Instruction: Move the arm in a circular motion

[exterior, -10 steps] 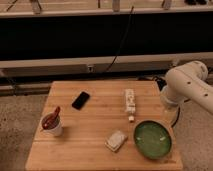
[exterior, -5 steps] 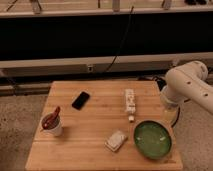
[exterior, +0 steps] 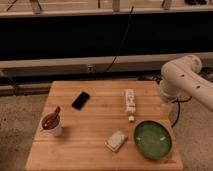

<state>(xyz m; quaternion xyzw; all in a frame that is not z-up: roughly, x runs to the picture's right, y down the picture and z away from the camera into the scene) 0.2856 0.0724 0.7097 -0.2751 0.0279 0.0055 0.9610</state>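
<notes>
The arm [exterior: 182,80] is large, glossy and white, made of thick rounded segments. It comes in from the right edge and bends down beside the right side of the wooden table [exterior: 95,125]. Its lower end hangs above the table's right edge, near the green bowl [exterior: 152,139]. The gripper is faintly visible from this view.
On the table are a black phone [exterior: 81,100], a white cup holding a red utensil [exterior: 52,122], a long white bottle with a white cap and a small white wrapped item [exterior: 116,140]. A dark wall with cables runs behind.
</notes>
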